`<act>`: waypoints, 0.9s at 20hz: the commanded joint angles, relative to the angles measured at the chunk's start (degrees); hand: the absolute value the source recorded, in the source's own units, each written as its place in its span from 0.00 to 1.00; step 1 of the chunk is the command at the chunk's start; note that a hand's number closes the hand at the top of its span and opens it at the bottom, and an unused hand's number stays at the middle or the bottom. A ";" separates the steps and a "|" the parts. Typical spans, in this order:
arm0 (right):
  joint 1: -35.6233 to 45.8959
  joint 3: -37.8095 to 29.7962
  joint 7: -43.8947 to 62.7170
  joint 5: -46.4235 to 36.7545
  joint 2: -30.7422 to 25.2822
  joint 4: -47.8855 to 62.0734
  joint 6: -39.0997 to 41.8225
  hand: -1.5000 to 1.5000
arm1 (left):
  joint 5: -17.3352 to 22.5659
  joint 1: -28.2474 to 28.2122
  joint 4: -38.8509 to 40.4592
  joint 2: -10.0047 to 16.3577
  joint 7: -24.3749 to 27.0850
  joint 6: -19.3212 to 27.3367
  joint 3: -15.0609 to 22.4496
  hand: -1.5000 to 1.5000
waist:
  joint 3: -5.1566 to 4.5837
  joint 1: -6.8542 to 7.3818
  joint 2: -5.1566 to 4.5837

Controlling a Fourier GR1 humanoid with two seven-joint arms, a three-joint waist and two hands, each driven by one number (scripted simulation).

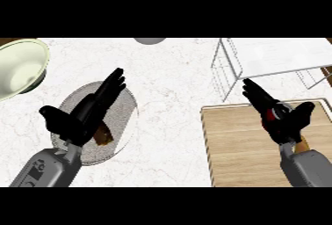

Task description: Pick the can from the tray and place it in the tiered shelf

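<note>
A red can [277, 113] with a white-marked top stands near the far edge of the wooden tray [246, 154] at the right. My right hand [285, 125] hovers over it, open, fingers straight and pointing up-left, thumb spread to the right. The can shows only in the gap between fingers and thumb; the rest is hidden by the palm. The white wire tiered shelf [272, 57] stands just beyond the tray at the upper right. My left hand [81, 118] is open over a grey plate at the left.
The grey speckled plate [120, 110] holds a brown item [103, 135] partly under my left hand. A pale green bowl [19, 66] sits at the upper left. A grey round object [150, 40] shows at the top edge. White marble counter [172, 132] lies between plate and tray.
</note>
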State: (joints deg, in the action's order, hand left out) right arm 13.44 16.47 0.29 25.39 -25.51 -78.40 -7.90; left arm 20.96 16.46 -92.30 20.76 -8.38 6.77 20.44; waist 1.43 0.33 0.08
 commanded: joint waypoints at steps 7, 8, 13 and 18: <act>-0.09 -9.71 0.28 -17.71 -32.73 3.39 0.83 1.00 | 1.16 -12.24 9.08 3.57 -6.24 7.07 -6.48 0.50 | -2.78 -1.75 -0.97; 0.80 -13.16 1.31 -14.63 -33.39 6.44 1.35 1.00 | 1.99 -13.04 10.82 3.27 -5.84 7.52 -7.88 0.50 | -1.88 -0.82 -1.06; -0.73 -21.42 -9.29 -3.64 -33.96 15.01 18.63 0.00 | 1.10 -12.84 15.98 0.26 -4.32 6.83 -7.94 0.50 | -1.38 -0.61 -0.23; -4.36 -20.67 -11.81 -3.02 -38.66 9.44 31.09 0.00 | 2.16 -12.91 18.61 0.74 -2.44 3.85 -10.40 0.50 | -1.47 -1.27 0.01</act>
State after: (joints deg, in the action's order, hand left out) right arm 11.54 -3.24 -9.42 20.82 -60.38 -67.21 14.19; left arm 23.35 3.02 -76.69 22.96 -11.75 10.92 10.55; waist 0.01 -0.38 -0.03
